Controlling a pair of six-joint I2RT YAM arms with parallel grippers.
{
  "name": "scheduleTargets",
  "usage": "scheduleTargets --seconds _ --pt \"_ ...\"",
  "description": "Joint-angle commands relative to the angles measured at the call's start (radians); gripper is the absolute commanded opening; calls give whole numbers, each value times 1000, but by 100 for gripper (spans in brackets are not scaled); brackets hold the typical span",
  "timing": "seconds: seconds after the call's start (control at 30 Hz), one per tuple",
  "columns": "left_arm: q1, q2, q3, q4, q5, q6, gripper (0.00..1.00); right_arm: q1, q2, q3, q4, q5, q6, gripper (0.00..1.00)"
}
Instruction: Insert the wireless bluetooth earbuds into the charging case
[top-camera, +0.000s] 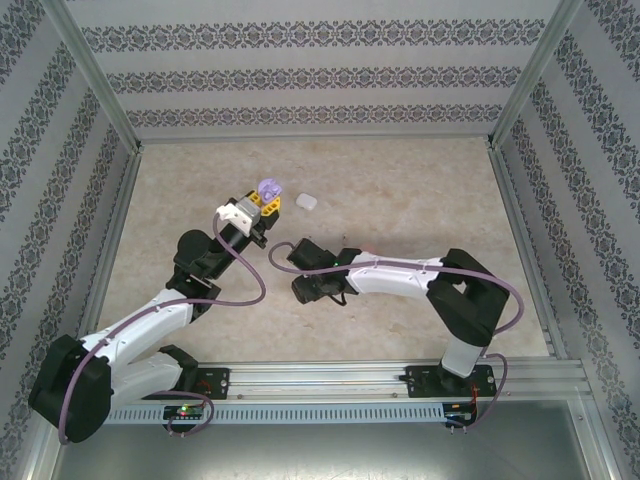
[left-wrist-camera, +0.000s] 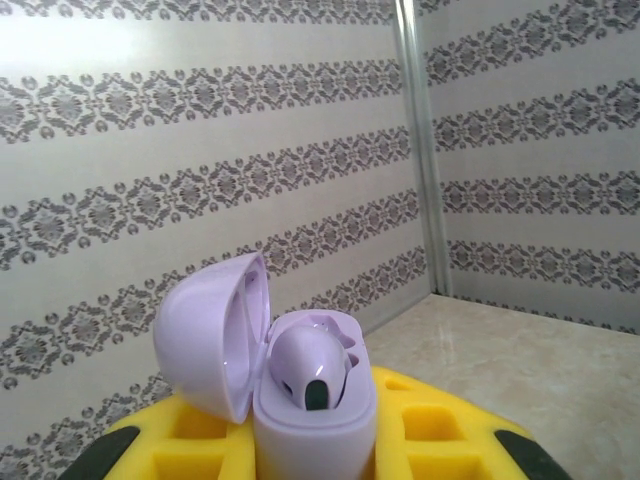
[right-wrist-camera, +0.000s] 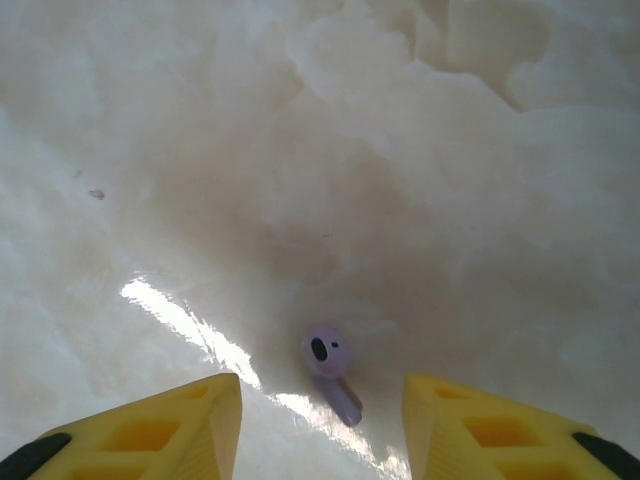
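- The left gripper is clamped on the charging case and holds it upright, with the lid hinged open to one side.
- A seated earbud, purple like the case, already rests in one well. The space behind it looks free, though the angle makes that hard to confirm.
- From above, the left gripper and the charging case sit toward the middle of the table, with a small white item lying just beside them.
- The right gripper is near the case, angled down at the surface. In its wrist view the right gripper has its jaws apart and grips nothing.
- The loose earbud, also purple, lies on the table in the gap between the two yellow fingers — about centred and just ahead of their tips.
- Its long axis runs at a slant. The rounded head points away from the gripper and slightly left, and the stem trails back toward the right-hand finger.
- A straight close would therefore meet the bud obliquely, not square across the stem.
- The right arm is plainly the nearer one, and the left is occupied with the case.
- The next move probably calls for a short descent and a gentle close. The likely risk is that the tiny bud pivots or skids on the glossy surface as one finger touches first.
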Motion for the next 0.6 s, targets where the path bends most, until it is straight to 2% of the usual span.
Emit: scheduleTargets --seconds 0.0,0.57 --pt "22 -26 33 8 -22 -30 0 -3 36 46 -27 22 -44 44" --pt "42 -29 22 9 -13 -55 0 -8 132 82 -24 29 -52 38"
